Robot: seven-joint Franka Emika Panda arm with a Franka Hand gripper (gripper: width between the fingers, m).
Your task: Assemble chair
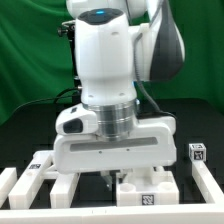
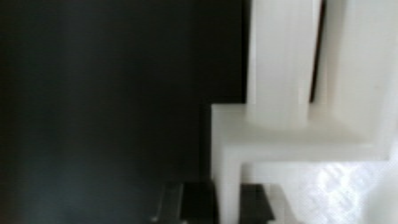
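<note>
My gripper (image 1: 108, 181) reaches down among the white chair parts at the front of the table. In the wrist view the gripper (image 2: 231, 198) has its two dark fingers (image 2: 196, 202) closed on either side of a thin white wall of a notched white chair part (image 2: 294, 120). That part has a long slot and a step in it. In the exterior view the held part (image 1: 138, 186) carries square tags and lies just to the right of the fingers. The arm's hand hides its upper side.
Another white tagged part (image 1: 40, 165) lies at the exterior view's left. A small tagged cube (image 1: 197, 153) stands at the right. White bars lie at the far left (image 1: 10, 186) and far right (image 1: 210, 186). A green curtain hangs behind the black table.
</note>
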